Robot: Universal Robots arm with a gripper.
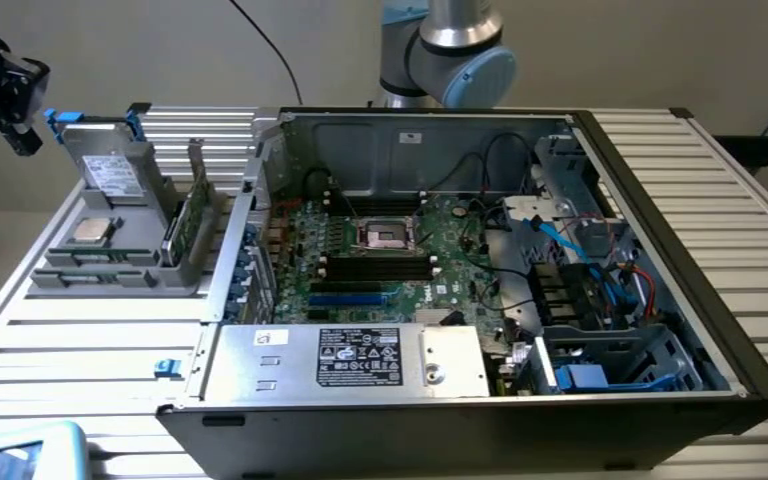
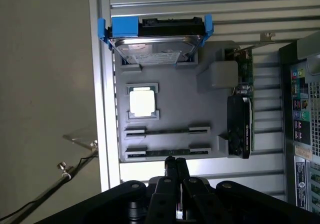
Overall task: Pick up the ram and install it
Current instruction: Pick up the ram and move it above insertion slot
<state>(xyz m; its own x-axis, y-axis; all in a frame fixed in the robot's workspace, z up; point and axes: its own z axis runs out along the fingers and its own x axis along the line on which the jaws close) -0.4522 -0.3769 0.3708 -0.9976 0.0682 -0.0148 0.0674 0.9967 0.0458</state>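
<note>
Pincer (image 2: 175,162) shut, empty, hovering above grey tray (image 2: 170,91); ram (image 2: 167,150) on edge in tray slot, beside second stick (image 2: 167,131); likely light, stiff, fragile; best pinched across top edge, mid-length.

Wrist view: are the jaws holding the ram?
No, the jaws are pressed shut on each other with nothing between them, near the edge of the tray.
</note>
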